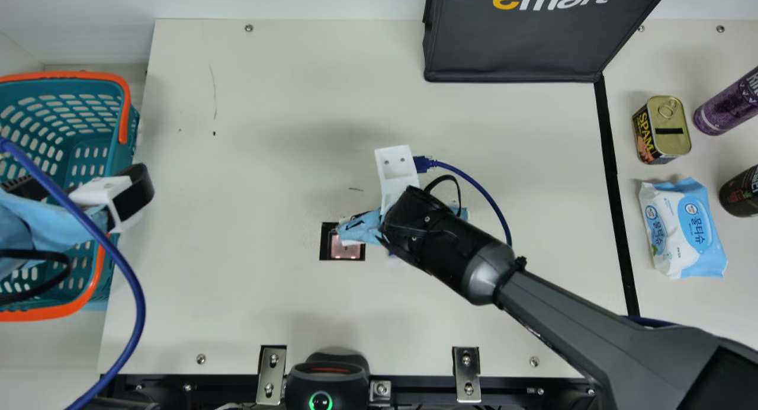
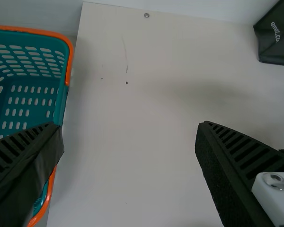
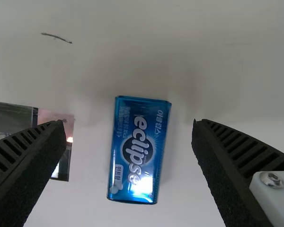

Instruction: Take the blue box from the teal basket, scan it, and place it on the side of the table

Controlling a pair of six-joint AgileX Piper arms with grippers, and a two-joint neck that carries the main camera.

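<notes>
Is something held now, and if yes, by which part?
Nothing is held: the left gripper and right gripper are open, and the shiny blue rectangular box lies on the cream table.

Shows a cream tabletop (image 1: 237, 303) from above, faintly scratched at upper left, with small screws (image 1: 249, 28) near its edges. Meets a plain white wall or panel (image 1: 296, 1) along the top of the frame. Bears a black strip (image 1: 616, 197) slanting down the right side. Ends at bottom in a dark rail (image 1: 420, 385) with metal brackets (image 1: 272, 374). Looks evenly lit, with soft, faint shadows.
</notes>
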